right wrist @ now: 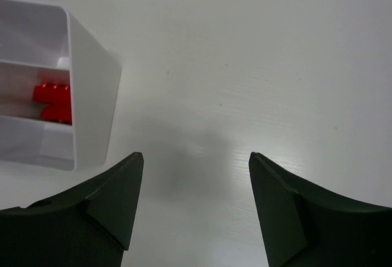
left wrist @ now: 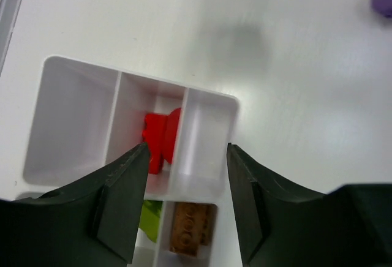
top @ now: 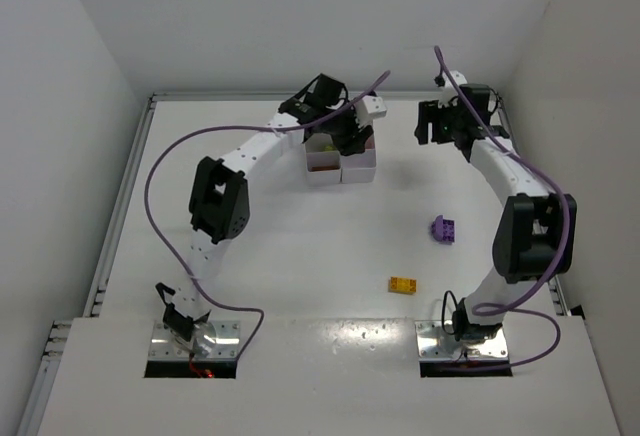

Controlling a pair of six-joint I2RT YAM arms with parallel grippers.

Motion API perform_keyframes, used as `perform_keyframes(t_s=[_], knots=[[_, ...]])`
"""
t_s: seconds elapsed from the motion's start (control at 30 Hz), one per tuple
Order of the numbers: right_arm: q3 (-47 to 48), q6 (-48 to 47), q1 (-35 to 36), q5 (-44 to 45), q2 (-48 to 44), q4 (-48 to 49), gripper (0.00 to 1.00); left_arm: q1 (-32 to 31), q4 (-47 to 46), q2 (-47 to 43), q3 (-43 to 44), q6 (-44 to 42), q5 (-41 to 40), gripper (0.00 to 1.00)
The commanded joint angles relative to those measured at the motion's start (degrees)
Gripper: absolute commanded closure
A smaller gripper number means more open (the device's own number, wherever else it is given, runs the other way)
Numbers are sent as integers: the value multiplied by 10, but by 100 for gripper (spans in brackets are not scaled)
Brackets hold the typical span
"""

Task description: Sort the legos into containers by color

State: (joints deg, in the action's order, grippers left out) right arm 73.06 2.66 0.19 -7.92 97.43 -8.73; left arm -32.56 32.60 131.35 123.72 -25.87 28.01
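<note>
While your left gripper hung over the tray, its fingers stood apart with nothing between them, and the red bricks lay in the middle cell of one row. A lime brick and a brown brick sat in separate cells of the other row. That drop looked complete to me, so the clean move was to lift straight up first: the cell walls were thin and right under the fingertips, and a sideways swing could have snagged one and shifted the whole tray.

Your right gripper hovered just beside the tray over bare table, fingers spread wide and empty. The purple brick and yellow brick lay loose on its side, well apart from the tray. You would have done best to send that arm to the purple one, come down vertically and close across its flat sides.
</note>
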Motion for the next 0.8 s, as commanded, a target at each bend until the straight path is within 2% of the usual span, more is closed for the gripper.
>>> perform_keyframes(t_s=[0.0, 0.03, 0.13, 0.27, 0.37, 0.47, 0.77], knots=[[-5, -24, -11, -42, -54, -65, 30, -2, -17, -101, -51, 13, 67, 41], [-12, -31, -16, -56, -59, -116, 30, -2, -17, -115, -68, 13, 67, 41], [-49, -61, -21, -62, -93, -185, 30, -8, -17, -160, -130, 6, 62, 40], [-100, -156, -9, -47, -131, -284, 28, -2, -7, -203, -211, 0, 73, 40], [-146, -191, -9, -9, -152, -302, 27, -14, 29, -231, -267, -56, 73, 40], [-159, -191, -14, -9, -152, -307, 26, -14, 29, -253, -305, -61, 67, 40], [-217, -160, -3, -1, -141, -291, 26, -3, 29, -247, -300, -35, 67, 40]])
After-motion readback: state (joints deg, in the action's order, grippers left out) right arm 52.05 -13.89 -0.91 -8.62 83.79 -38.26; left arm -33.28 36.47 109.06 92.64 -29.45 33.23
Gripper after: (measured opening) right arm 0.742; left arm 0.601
